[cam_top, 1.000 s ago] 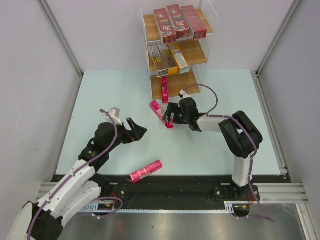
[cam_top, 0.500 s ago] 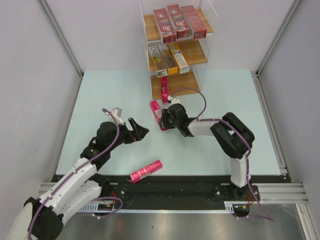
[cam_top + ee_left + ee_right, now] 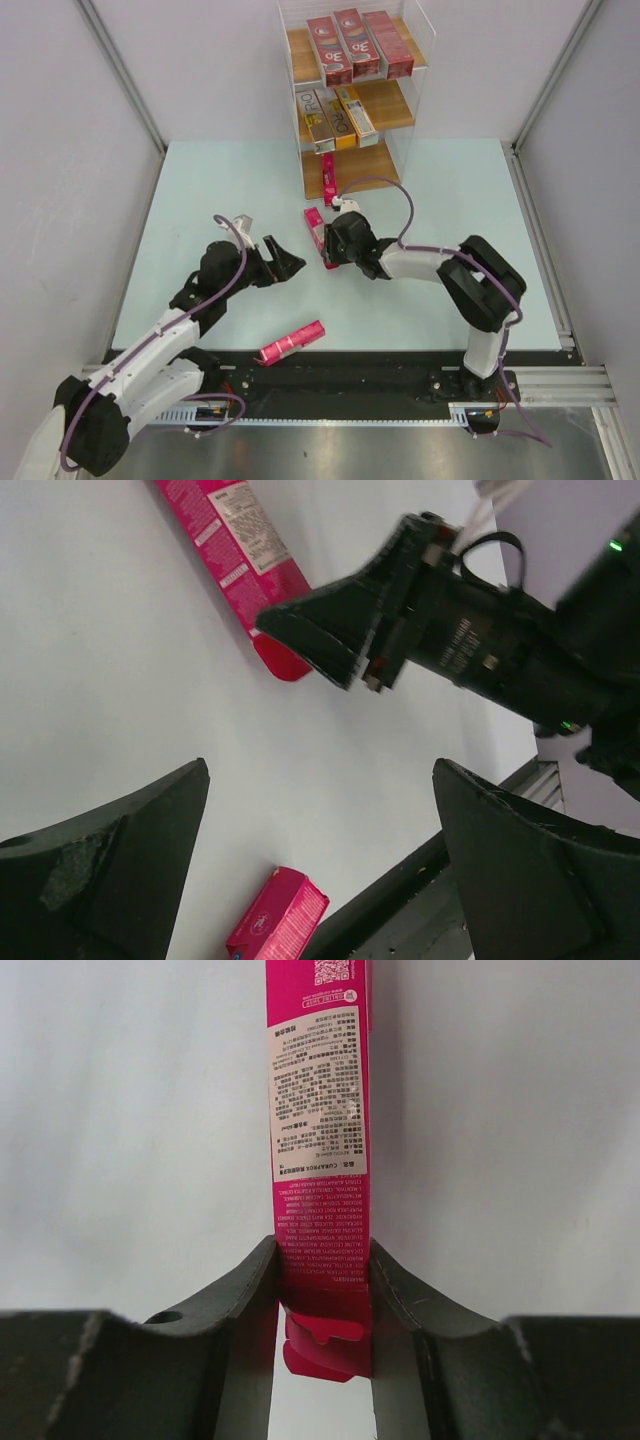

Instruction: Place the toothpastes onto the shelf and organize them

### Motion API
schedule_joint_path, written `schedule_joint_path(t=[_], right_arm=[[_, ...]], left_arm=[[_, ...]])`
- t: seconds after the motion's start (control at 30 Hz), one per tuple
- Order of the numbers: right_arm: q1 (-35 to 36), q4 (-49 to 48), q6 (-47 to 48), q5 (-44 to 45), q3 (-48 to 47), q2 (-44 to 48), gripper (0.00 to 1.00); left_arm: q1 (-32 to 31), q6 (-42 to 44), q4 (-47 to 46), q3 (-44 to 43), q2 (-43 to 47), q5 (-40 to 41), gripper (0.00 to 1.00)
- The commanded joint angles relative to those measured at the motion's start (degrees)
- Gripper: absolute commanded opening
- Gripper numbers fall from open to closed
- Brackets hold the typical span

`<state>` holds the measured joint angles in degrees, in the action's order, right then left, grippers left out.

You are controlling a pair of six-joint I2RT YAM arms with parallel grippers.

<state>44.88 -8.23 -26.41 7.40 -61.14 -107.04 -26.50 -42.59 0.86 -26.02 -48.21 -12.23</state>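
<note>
The pale blue surface (image 3: 200,200) carries the three-tier shelf (image 3: 392,105) at its far edge. The left end effector (image 3: 320,780) hovers left of centre, fingers wide apart. The right end effector (image 3: 322,1260) is clamped on a pink toothpaste carton (image 3: 318,1110) lying near the shelf. A second pink carton (image 3: 291,342) lies by the near edge.
</note>
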Motion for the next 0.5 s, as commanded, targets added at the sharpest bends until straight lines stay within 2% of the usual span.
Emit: schedule_joint_path(t=[0.0, 0.2, 0.33, 0.47], right_arm=[[1.52, 1.81, 0.31, 2.53, 4.7, 13.41, 0.25], [6.35, 6.02, 1.71, 6.74, 9.2, 25.55, 0.25], [8.38, 7.96, 1.37, 6.93, 11.57, 32.33, 0.25], [9.87, 10.95, 0.75, 7.37, 12.8, 38.47, 0.25]], left_arm=[[-0.13, -2.76, -6.13, -2.19, -2.41, -2.89, 1.0], [-0.13, -5.57, -12.36, -3.16, -6.37, -5.43, 1.0], [-0.04, -8.21, -23.32, -2.98, -10.41, -10.35, 1.0], [-0.04, -10.67, -28.63, -3.68, -13.57, -12.73, 1.0]])
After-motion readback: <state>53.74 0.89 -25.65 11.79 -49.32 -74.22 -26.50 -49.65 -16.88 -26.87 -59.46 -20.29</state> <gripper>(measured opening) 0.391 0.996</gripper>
